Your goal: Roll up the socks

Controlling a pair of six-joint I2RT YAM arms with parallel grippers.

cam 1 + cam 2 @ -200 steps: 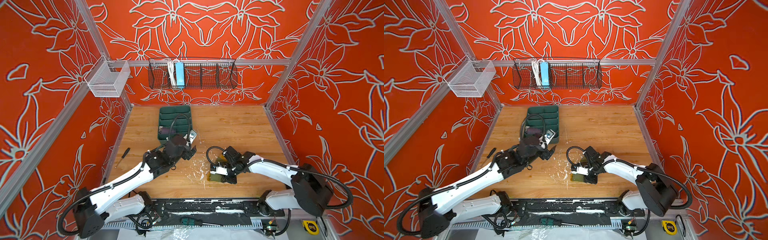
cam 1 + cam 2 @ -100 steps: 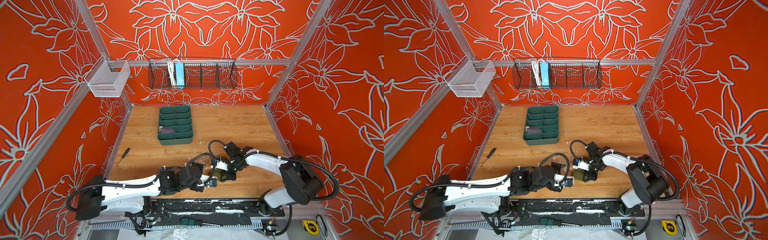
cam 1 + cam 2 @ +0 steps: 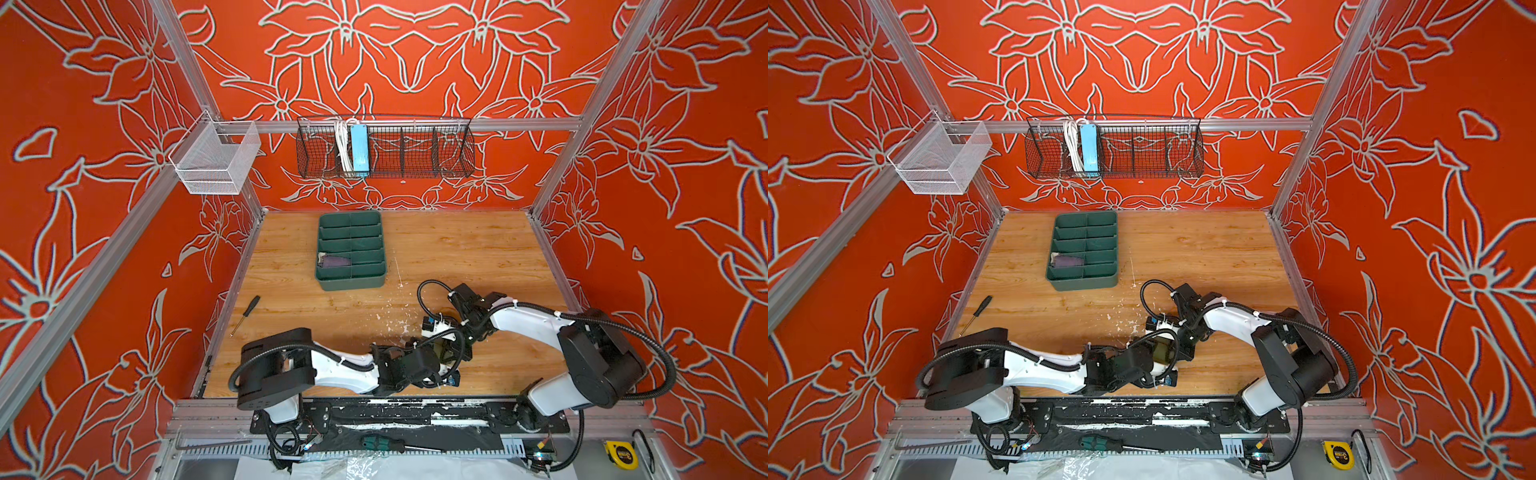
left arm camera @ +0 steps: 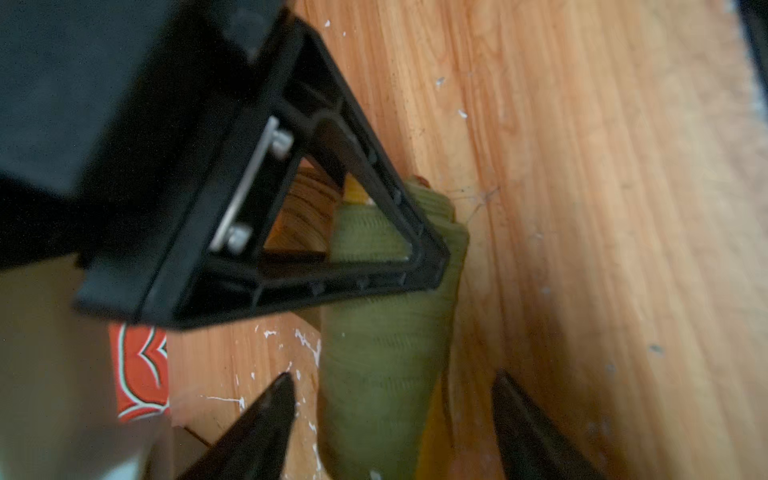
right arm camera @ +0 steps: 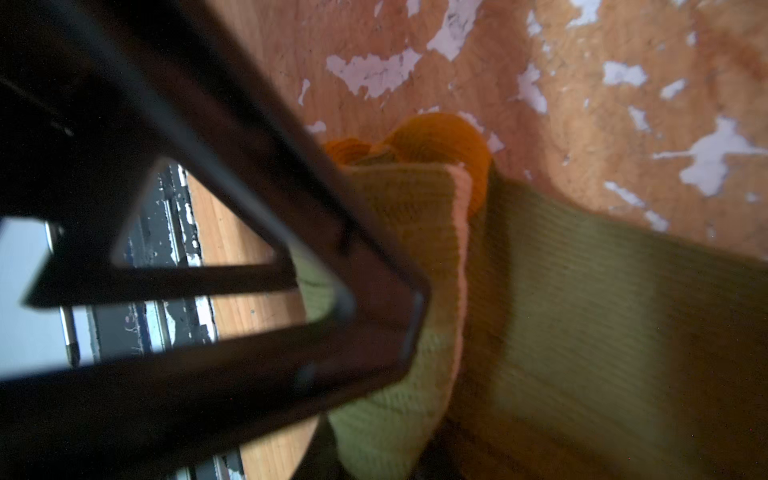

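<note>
You see, in both top views, a wooden table [image 3: 457, 249] boxed in by red flowered walls. Both robot arms meet at the lower middle of the frame, close to the table's near edge. The green sock [image 4: 382, 374] lies on the wood there, mostly hidden beneath the arms in the top views. In the left wrist view, your left gripper [image 4: 392, 376] stands open. Its two dark fingers [image 4: 270, 415] sit one on each side of the sock, near it but not touching, with wood showing in the gaps. Your right gripper [image 5: 399, 332] is closed on the sock's folded end, where paler green layers bunch up beside the orange-yellow toe. Only one of its triangular fingers shows plainly, pressed onto the cloth. The purple sock [image 3: 334, 262] sits well apart, in the middle of the frame, inside a green tray [image 3: 351, 286]. It fills a left-hand compartment in the second row from the tray's near end. A screwdriver [image 3: 246, 308] lies on the table at the left, well away from both socks.
</note>
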